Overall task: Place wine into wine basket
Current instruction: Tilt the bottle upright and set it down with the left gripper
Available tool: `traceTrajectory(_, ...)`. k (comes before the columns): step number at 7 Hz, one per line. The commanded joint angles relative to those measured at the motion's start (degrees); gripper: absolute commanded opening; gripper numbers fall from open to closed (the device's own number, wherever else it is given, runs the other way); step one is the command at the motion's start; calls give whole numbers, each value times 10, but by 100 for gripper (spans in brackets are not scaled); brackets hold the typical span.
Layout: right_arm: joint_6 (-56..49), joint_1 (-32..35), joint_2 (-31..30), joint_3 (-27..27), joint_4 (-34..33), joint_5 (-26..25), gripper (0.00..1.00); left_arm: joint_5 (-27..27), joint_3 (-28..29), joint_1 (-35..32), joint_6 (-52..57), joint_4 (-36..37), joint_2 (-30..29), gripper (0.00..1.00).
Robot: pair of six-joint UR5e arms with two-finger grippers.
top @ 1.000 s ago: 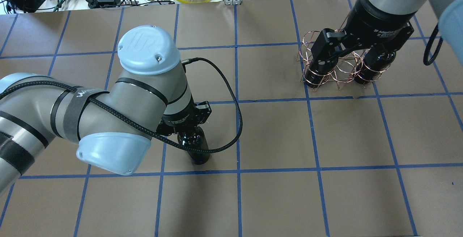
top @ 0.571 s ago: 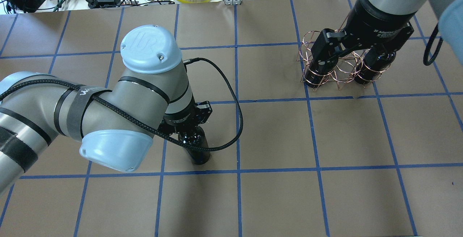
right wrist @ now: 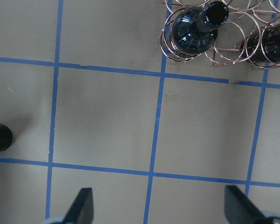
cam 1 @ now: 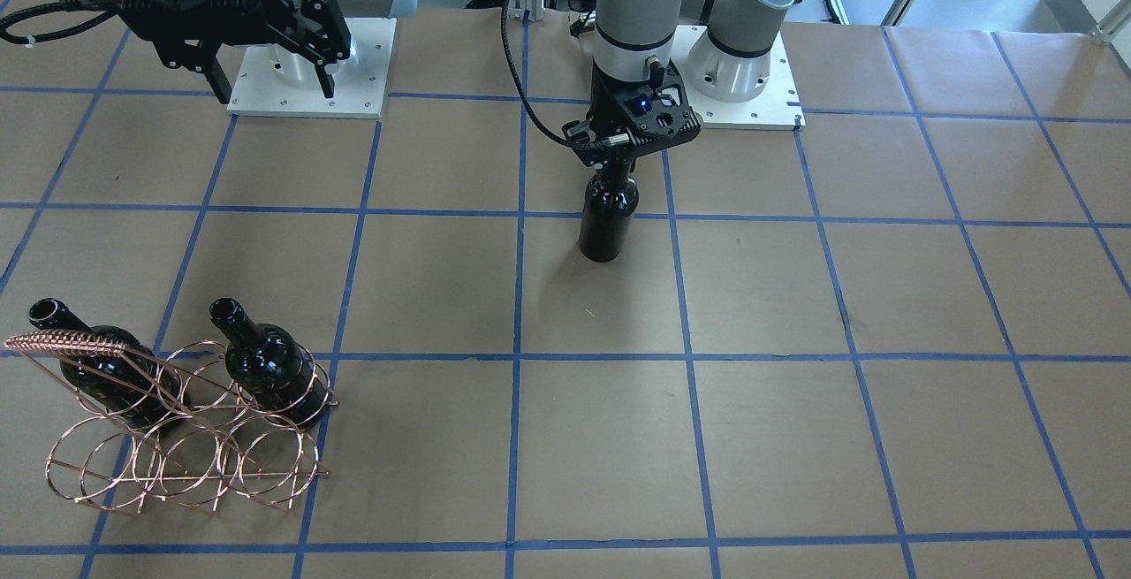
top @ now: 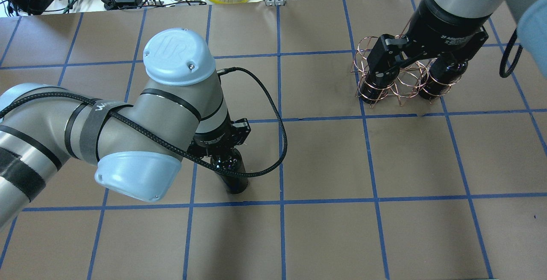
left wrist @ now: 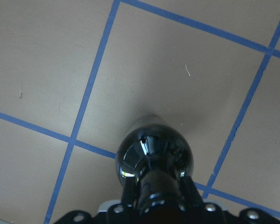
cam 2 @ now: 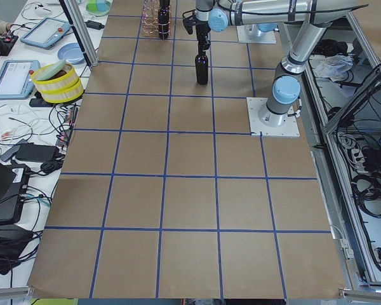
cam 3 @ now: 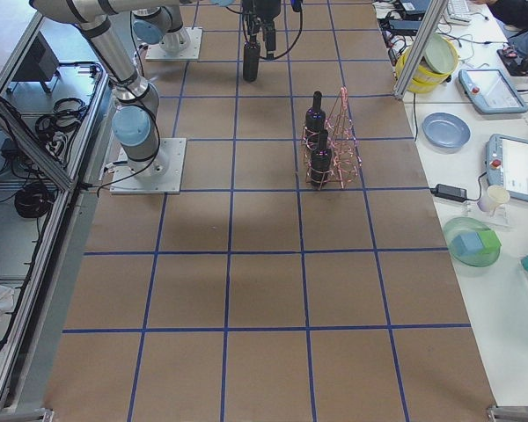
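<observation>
Clamping 1 wine (cam 1: 606, 227): L claw (cam 1: 617, 163); 2 btls (cam 1: 265, 365) in wine basket (cam 1: 71, 343); R claw (cam 1: 272, 84) apart

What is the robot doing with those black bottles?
The left gripper is clamped on the neck of a bottle that stands upright on the table, far from the basket. The basket already holds two other bottles. The right gripper hangs open and empty.
</observation>
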Motion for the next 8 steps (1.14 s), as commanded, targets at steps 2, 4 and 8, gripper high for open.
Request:
traceTrajectory(2,0,0,0,0,0,0,100,-3,1,0,-2,-3,0,72)
traceTrajectory(4,0,0,0,-1,-1,1,100,-3,22,1,5,-3,0,93)
traceTrajectory(8,11,6,-4,-1,0,2,100,-19,146,171,232,-32,2,100)
